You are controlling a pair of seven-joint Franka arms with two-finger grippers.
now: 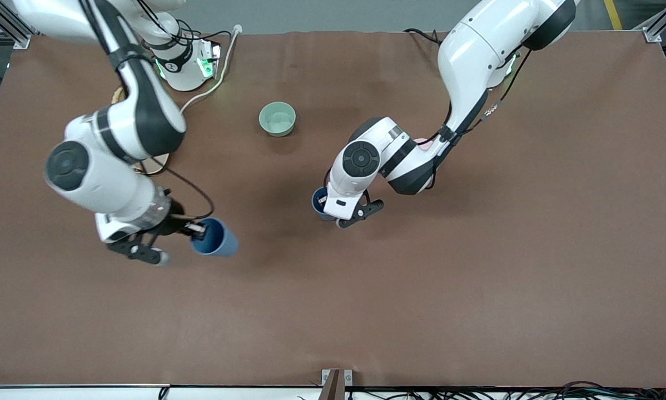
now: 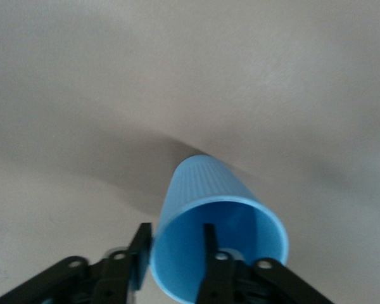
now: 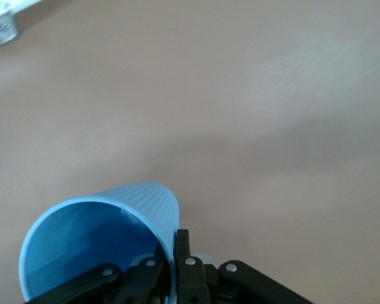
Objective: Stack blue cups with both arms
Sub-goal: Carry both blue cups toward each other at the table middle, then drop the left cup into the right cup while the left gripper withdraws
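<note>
My right gripper (image 1: 199, 230) is shut on the rim of one blue cup (image 1: 222, 240) and holds it tilted, over the table toward the right arm's end. In the right wrist view its fingers (image 3: 183, 250) pinch that cup's wall (image 3: 114, 209). My left gripper (image 1: 324, 206) is down at the second blue cup (image 1: 316, 201), near the table's middle and mostly hidden under the hand. In the left wrist view the gripper (image 2: 174, 244) straddles that cup's rim (image 2: 209, 183). One finger is inside and one against the outside, with a wide gap between them.
A pale green bowl (image 1: 277, 119) stands farther from the front camera than both cups. A sliver of a pink bowl (image 1: 425, 143) shows under the left arm. A round brownish thing (image 1: 156, 164) lies mostly hidden under the right arm.
</note>
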